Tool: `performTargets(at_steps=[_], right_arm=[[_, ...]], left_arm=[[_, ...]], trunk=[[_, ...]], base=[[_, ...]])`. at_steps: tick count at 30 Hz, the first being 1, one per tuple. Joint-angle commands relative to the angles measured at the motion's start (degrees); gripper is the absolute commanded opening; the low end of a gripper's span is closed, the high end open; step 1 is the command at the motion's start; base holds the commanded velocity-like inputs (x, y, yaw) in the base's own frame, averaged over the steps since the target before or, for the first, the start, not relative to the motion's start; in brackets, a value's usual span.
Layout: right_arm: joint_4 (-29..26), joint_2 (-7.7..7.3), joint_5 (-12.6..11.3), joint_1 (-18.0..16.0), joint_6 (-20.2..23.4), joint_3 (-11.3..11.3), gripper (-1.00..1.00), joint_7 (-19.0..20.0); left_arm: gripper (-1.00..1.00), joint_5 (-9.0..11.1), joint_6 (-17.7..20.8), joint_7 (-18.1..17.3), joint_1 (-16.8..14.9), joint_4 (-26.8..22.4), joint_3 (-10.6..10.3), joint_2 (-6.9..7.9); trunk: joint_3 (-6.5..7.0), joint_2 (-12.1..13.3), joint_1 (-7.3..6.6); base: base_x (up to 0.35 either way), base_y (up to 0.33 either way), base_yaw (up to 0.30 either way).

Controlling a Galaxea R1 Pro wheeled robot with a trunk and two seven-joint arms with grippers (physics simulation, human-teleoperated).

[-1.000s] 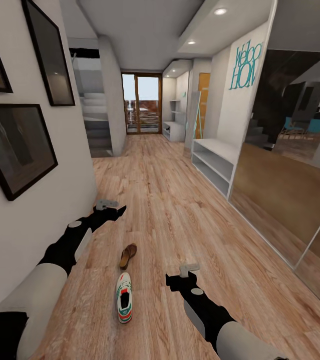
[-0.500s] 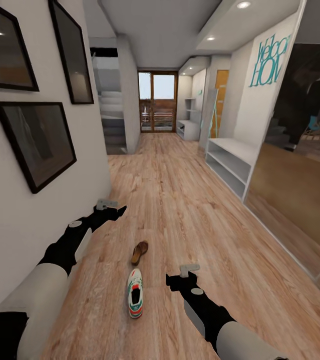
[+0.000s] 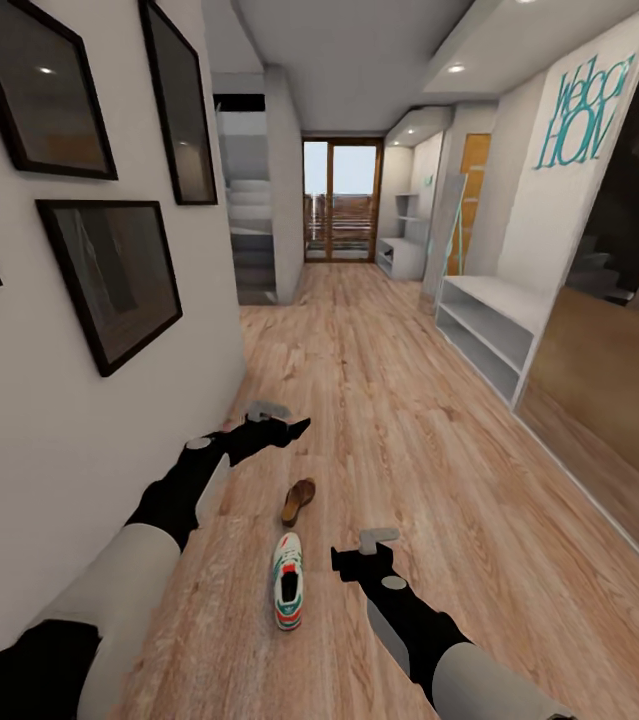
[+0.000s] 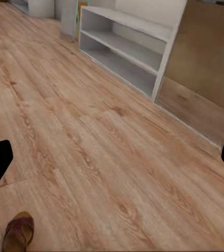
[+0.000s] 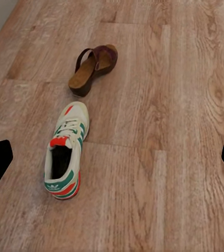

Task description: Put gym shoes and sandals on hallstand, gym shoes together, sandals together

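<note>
One gym shoe, white with green stripes and a red tongue, lies on the corridor floor between my arms. One brown sandal lies just beyond it. My right gripper hovers open just right of the gym shoe. In the right wrist view the gym shoe and the sandal lie ahead of the open right gripper. My left gripper is open above the floor beyond the sandal. The left wrist view catches the sandal by the left gripper. The hallstand stands far down the corridor on the right.
A low pale shelf unit with two open levels lines the right wall, also seen from the left wrist. Beside it is a mirrored sliding door. Framed pictures hang on the left wall close to my left arm. Stairs and a glass door are far ahead.
The head view has swung left, so the shoes and the shelf unit sit further right in the picture. My left arm has reached forward and inward. The right arm keeps its pose.
</note>
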Motion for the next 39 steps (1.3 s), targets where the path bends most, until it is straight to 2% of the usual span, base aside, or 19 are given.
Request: performTargets(at_steps=[1,4,5,6,9,12,13,25,33,39], right_arm=[[0.0,0.00,-0.6,-0.1,-0.3,0.4,1.00,-0.4],[0.0,0.00,-0.6,-0.1,-0.5,0.4,1.00,-0.5],[0.0,0.00,-0.6,-0.1,-0.6,0.4,1.00,-0.5],[0.0,0.00,-0.6,-0.1,-0.6,0.4,1.00,-0.5],[0.0,0.00,-0.6,-0.1,-0.6,0.4,1.00,-0.4],[0.0,0.00,-0.6,-0.1,-0.7,0.4,1.00,-0.4],[0.0,0.00,-0.5,-0.1,-0.9,0.4,1.00,-0.5],[0.1,0.00,-0.4,-0.1,-1.0,0.3,1.00,-0.6],[0.2,0.00,-0.4,-0.1,-1.0,0.3,1.00,-0.6],[0.2,0.00,-0.4,-0.1,-1.0,0.4,1.00,-0.6]], left_arm=[[1.00,0.3,0.9,-0.2,-0.1,-0.1,0.0,-0.76],[1.00,0.3,1.4,-0.2,-0.3,-0.2,-0.3,-2.46],[1.00,0.6,2.2,-0.1,-0.5,-0.3,-1.1,-5.01],[1.00,0.7,3.1,-0.2,-0.6,-0.5,-1.3,-5.22],[1.00,0.9,6.5,-0.2,-0.9,-3.0,-1.6,-5.22],[1.00,1.0,8.0,-0.2,-1.0,-5.5,-1.7,-5.22],[1.00,1.0,8.8,-0.1,-0.9,-8.9,-1.6,-5.22],[1.00,1.0,8.9,-0.2,0.0,-10.4,-1.7,-5.22],[1.00,0.9,9.2,-0.2,0.0,-13.9,-1.7,-5.22],[1.00,0.9,12.0,-0.2,-0.1,-14.3,-1.8,-5.22]], trunk=[[-0.06,0.0,-0.01],[-0.06,0.0,-0.01],[-0.06,0.0,-0.01],[-0.06,0.0,-0.01],[-0.06,0.0,-0.01],[-0.06,0.0,-0.01],[-0.06,0.0,-0.01],[-0.06,0.0,-0.01],[-0.06,0.0,-0.01],[-0.06,0.0,-0.01]], base=[[0.000,0.000,0.011],[0.000,0.000,0.005],[0.000,0.000,0.000],[0.000,0.000,0.000],[0.000,0.000,0.000],[0.000,0.000,0.000],[0.000,0.000,0.000],[0.000,0.000,0.020],[0.000,0.000,0.237],[0.000,0.000,0.275]])
